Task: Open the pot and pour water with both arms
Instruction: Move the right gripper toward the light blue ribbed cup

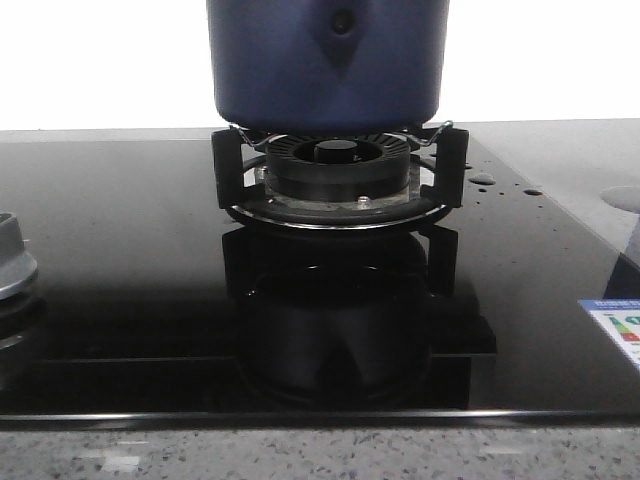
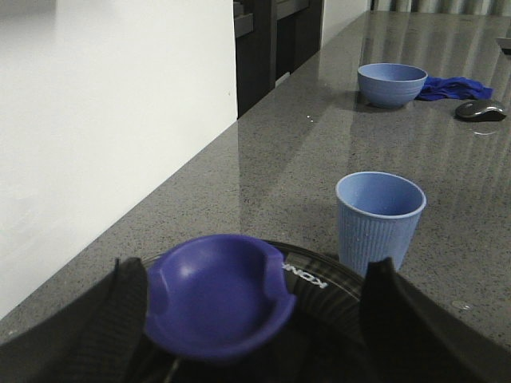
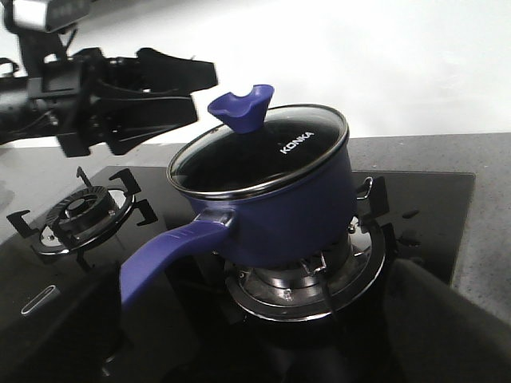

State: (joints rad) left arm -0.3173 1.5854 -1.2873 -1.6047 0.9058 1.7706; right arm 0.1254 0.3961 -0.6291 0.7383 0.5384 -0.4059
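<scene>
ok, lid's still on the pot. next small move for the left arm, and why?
Probably ease the left gripper down and close on the lid knob. Its open fingers already straddle the knob, the glass lid still sits on the pot, and the right wrist view shows the gripper beside the knob, not clearly gripping.

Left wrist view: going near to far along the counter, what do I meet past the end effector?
Lid knob between the left end effector's fingers → pale blue ribbed cup → blue bowl, with a dark blue cloth and a computer mouse off to its side.
</scene>
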